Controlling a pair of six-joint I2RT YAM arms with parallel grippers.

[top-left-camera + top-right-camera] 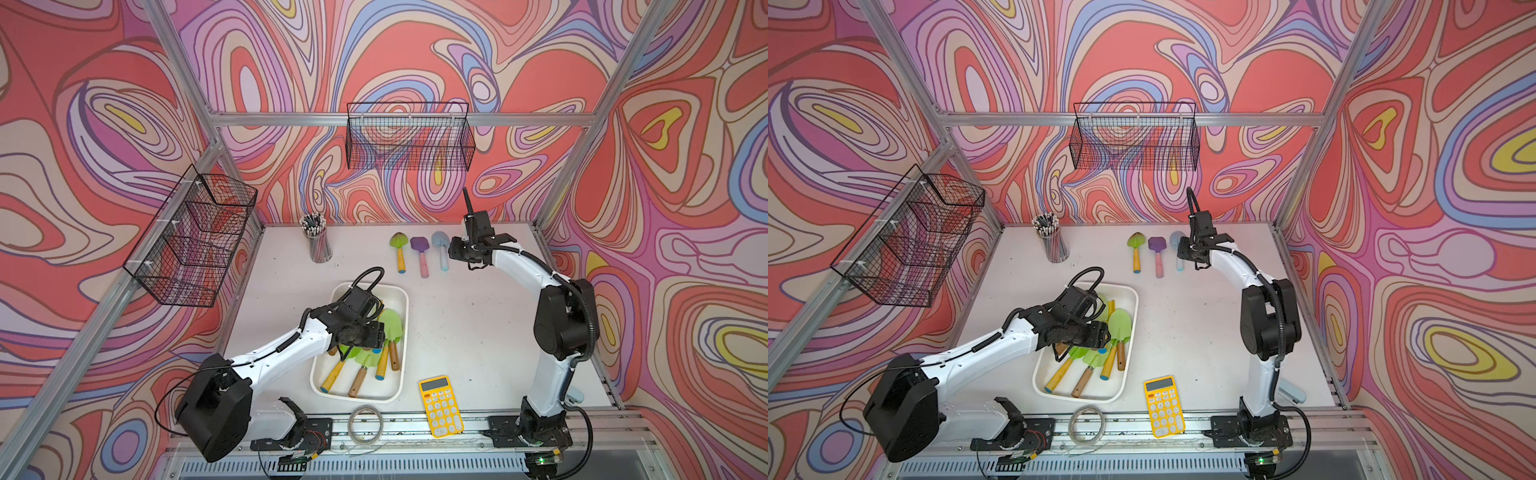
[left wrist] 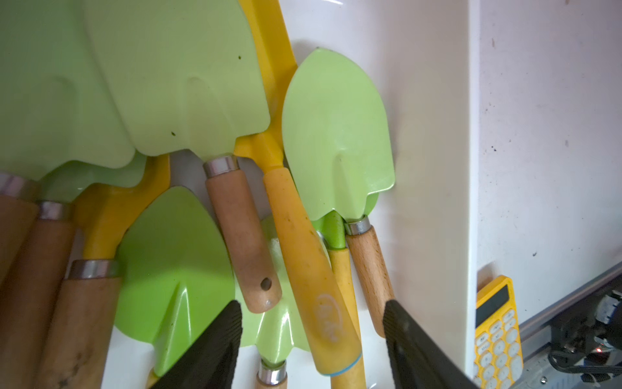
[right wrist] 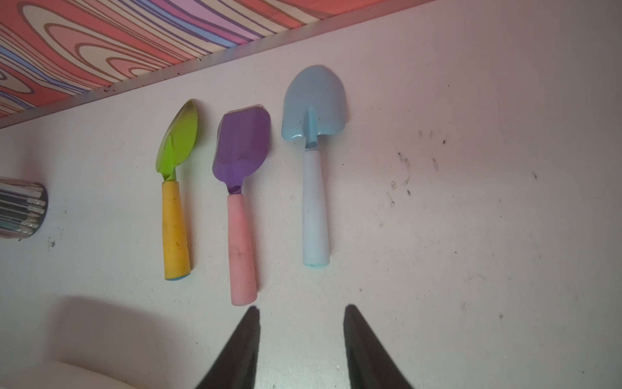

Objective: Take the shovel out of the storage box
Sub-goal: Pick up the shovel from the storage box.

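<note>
In the box (image 2: 434,151), the left gripper (image 2: 311,303) stands open astride a yellow handle (image 2: 303,252). Closing may pinch the neighbouring wooden handle (image 2: 368,266) too.

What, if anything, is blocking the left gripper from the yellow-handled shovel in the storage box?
Nothing visible. The left gripper's open fingers straddle the yellow-handled shovel, whose handle lies exposed on the pile in the storage box. Wooden handles crowd it on both sides.

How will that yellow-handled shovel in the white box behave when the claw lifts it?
Probably stiff: the yellow-handled shovel looks solid throughout. Its smooth, flared handle might slide in the left claw. It lies across other shovels in the storage box, so neighbours may shift.
</note>
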